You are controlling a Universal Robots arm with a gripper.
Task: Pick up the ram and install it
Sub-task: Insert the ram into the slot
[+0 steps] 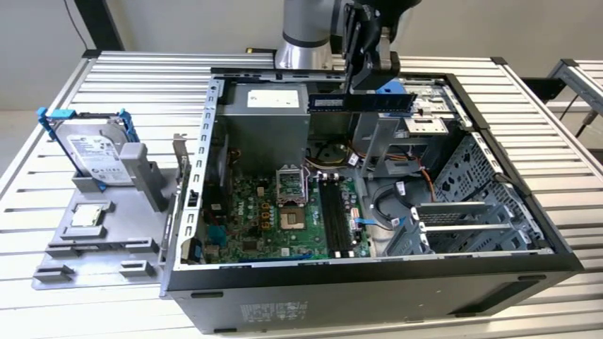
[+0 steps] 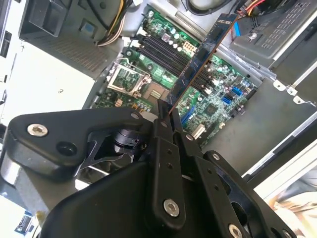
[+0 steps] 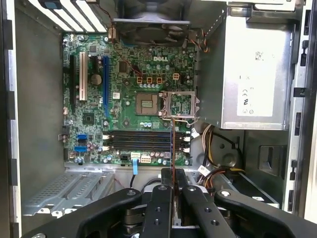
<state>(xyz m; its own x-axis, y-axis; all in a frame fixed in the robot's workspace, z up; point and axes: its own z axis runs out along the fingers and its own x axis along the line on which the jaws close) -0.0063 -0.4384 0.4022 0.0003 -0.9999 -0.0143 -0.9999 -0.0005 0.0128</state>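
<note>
The gripper is pinching the ram between its closed fingers, holding it level and well above the memory slots inside the open case. In the first wrist view the stick is showing edge-on, lying crosswise to the slots rather than along them. The main risk I am seeing is misalignment: coming down at this angle, the board's edge would be striking the slot walls or the white end clips instead of seating. The bundle of cables just beside the slots could also be snagging a corner, twisting the ram in the grip.
</note>
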